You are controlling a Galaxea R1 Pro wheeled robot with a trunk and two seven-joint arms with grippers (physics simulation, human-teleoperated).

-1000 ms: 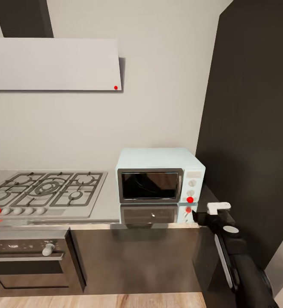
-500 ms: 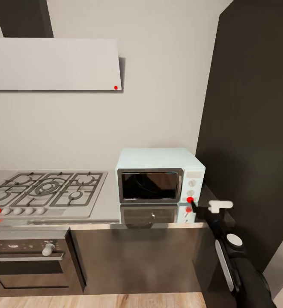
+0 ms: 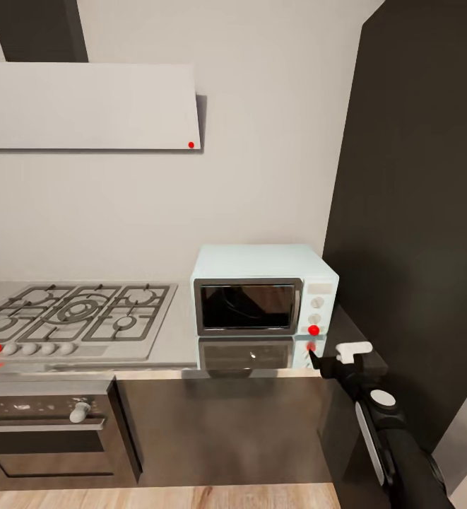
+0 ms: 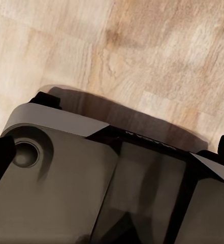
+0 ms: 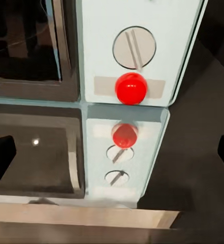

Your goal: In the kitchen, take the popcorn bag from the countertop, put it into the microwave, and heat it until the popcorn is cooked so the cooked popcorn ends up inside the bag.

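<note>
The mint-blue microwave (image 3: 261, 290) stands on the steel countertop (image 3: 173, 350) with its dark glass door shut. Its red button (image 3: 314, 330) glows at the lower right of the panel, below a white knob (image 5: 134, 48). My right gripper (image 3: 316, 359) hovers just in front of and slightly below that button (image 5: 131, 87), open, its two fingertips (image 5: 0, 160) wide apart at the frame's edges with nothing between them. The worktop mirrors the panel. My left gripper (image 4: 112, 152) hangs open over the wooden floor (image 4: 157, 51) and my own base. The popcorn bag is hidden.
A gas hob (image 3: 74, 318) with a red knob lies left of the microwave, over a built-in oven (image 3: 49, 431). An extractor hood (image 3: 85, 106) hangs above. A tall dark cabinet (image 3: 417, 212) walls in the right side, close to my right arm.
My right gripper rose to the red button half a second ago, then dropped back down and slightly away. The microwave door stays shut.
</note>
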